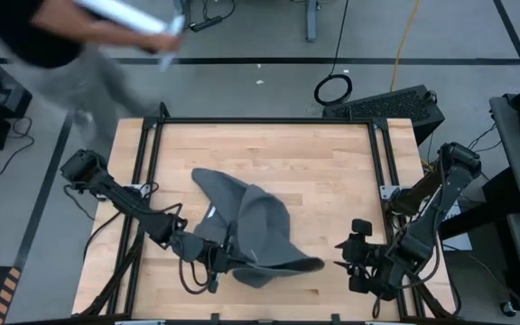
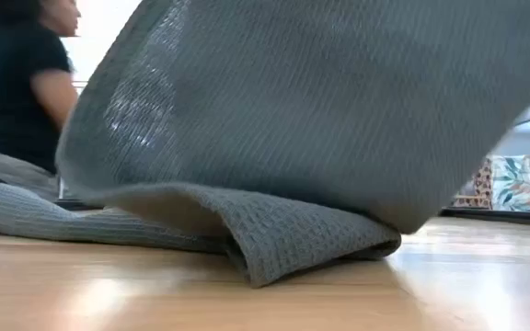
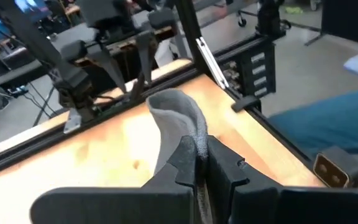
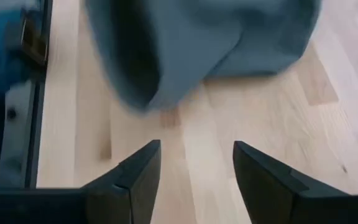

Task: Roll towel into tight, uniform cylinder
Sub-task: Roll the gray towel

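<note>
So the rumpled dark grey waffle-cloth towel (image 1: 246,226) sprawls mid-table, long axis 11-to-5 o'clock, left hand (image 3: 199,163) pinching its 7 o'clock edge, while the right hand (image 4: 196,168) sits spread and empty just off the 5 o'clock tip.

We see the towel (image 2: 320,129) as soft grey cloth with a ribbed, waffle-like weave, matt but for a shiny patch. The table (image 1: 314,171) is pale wood, smooth with a light sheen and visible grain. Its frame (image 1: 264,120) looks like dark matt metal. The right gripper's fingers (image 4: 266,180) look like matt black plastic.
</note>
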You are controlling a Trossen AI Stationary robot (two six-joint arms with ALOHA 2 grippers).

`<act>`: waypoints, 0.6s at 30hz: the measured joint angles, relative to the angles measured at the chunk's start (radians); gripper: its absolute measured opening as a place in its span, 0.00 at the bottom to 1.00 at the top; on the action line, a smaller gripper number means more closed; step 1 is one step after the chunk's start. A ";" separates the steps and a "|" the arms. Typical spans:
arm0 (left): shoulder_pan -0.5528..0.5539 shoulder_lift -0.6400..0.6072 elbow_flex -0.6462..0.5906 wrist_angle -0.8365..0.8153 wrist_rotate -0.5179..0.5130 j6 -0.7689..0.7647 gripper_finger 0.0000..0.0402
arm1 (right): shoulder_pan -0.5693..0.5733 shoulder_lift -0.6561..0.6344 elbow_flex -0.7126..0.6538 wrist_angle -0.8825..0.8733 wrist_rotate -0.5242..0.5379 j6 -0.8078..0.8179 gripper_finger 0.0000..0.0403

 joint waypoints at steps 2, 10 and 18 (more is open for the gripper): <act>-0.007 0.013 0.000 0.009 0.000 0.000 0.03 | -0.001 0.000 -0.045 0.084 0.050 0.004 0.48; -0.035 0.026 0.000 0.011 -0.021 -0.025 0.03 | -0.003 0.000 -0.165 0.419 0.132 -0.185 0.48; -0.043 0.026 0.000 0.009 -0.042 -0.025 0.03 | 0.011 0.000 -0.185 0.447 0.131 -0.254 0.48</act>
